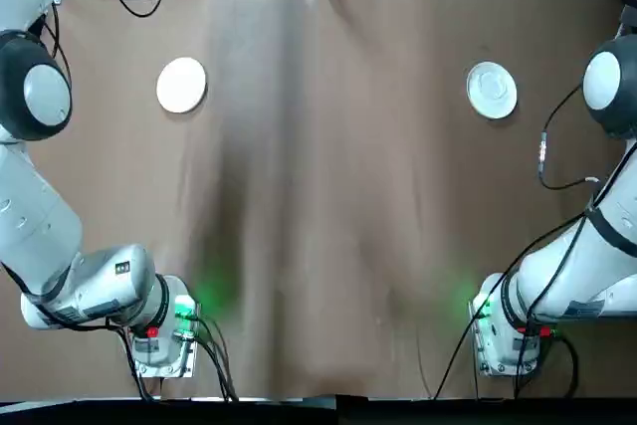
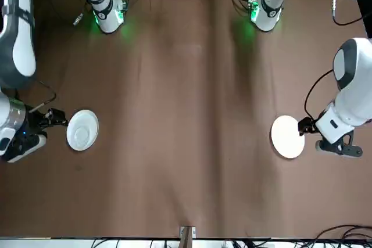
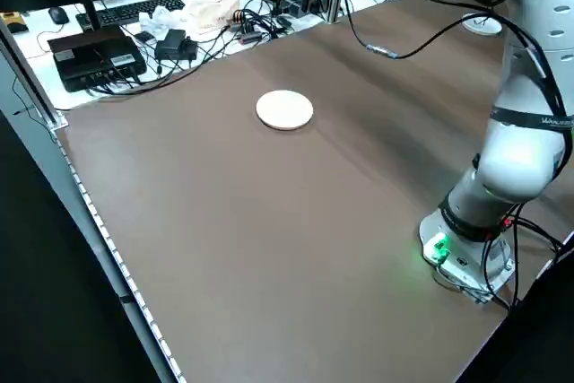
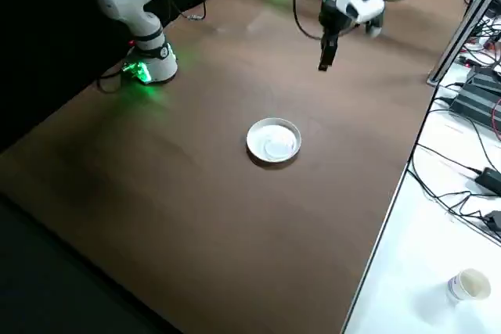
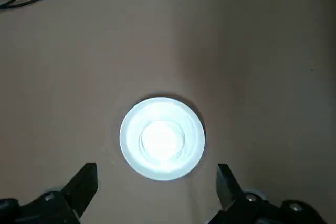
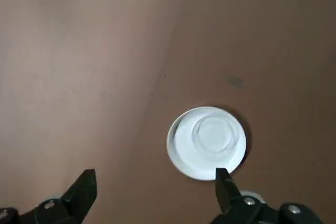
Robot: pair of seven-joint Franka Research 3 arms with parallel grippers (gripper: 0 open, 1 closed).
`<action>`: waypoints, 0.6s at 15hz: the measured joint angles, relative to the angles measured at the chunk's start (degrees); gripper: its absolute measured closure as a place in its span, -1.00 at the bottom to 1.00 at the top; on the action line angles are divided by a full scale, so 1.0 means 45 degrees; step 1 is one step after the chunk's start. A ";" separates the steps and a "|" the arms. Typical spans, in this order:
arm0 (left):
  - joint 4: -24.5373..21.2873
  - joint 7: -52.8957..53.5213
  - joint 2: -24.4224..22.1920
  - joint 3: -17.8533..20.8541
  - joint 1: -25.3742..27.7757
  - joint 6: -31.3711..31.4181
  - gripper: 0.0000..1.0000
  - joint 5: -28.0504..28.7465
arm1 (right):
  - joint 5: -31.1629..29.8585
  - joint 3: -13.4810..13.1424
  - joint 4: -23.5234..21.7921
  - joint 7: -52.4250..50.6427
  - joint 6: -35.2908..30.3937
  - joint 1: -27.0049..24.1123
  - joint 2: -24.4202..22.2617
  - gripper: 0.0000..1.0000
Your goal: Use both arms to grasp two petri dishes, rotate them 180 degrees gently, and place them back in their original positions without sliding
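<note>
The cream-white petri dish [image 1: 181, 84] lies far left on the brown table [image 1: 328, 196]. The glossy petri dish [image 1: 492, 90] with an inner ring lies far right. My left gripper [image 5: 155, 184] hovers open beside the cream dish [image 5: 162, 137], which lies just beyond the gap between its fingers. In the front view the left gripper [image 2: 306, 126] is at that dish's [image 2: 288, 136] outer side. My right gripper [image 6: 154, 190] is open too, and the ringed dish [image 6: 206, 142] lies ahead of one finger [image 6: 224, 184]. The front view has the right gripper [image 2: 57, 117] beside this dish [image 2: 82, 130]. Neither gripper touches a dish.
Both arm bases [image 1: 164, 330] [image 1: 508, 330] glow green at the near edge. Cables, a keyboard [image 3: 134, 8] and a black box [image 3: 94, 51] crowd the bench past the far and left edges. A paper cup [image 4: 468, 283] stands on the bench at the right.
</note>
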 joint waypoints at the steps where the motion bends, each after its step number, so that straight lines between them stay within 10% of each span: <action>1: 0.0002 0.0219 -0.0272 0.0719 -0.0568 -0.0242 -1.00 -0.0332 | -0.0007 -0.0005 0.0191 0.0672 -0.0318 0.0072 -0.0202 -1.00; 4: -0.0003 0.0377 -0.1339 0.3057 -0.2681 -0.1158 -1.00 -0.1130 | -0.0334 -0.0059 0.0465 0.2261 -0.1020 0.0080 -0.1049 -1.00; 9: -0.0403 0.0377 -0.3450 0.3352 -0.2984 -0.2105 -1.00 -0.1217 | -0.0528 -0.0216 0.0481 0.2813 -0.2541 -0.0014 -0.2652 -1.00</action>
